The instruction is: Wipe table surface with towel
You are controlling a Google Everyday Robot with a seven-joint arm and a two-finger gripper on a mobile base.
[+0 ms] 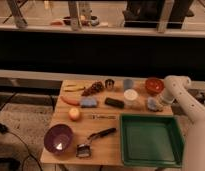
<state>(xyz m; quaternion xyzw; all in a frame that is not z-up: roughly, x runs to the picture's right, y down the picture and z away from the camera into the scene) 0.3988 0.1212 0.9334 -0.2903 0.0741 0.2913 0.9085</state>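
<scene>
A small crumpled blue-grey towel (pixel 152 104) lies on the wooden table (pixel 108 131) near its right edge, just in front of a red bowl (pixel 154 85). My white arm comes in from the right and bends down to it. My gripper (pixel 159 102) is at the towel's right side, low over the table; I cannot tell whether it touches or holds the towel.
A green tray (pixel 150 140) fills the front right. A white cup (pixel 130 96), black block (pixel 114 102), blue sponge (pixel 88 102), metal cup (pixel 110 84), banana (pixel 74 88), an orange fruit (pixel 74 114), purple bowl (pixel 59 137) and a black-handled utensil (pixel 93 140) are spread over the table.
</scene>
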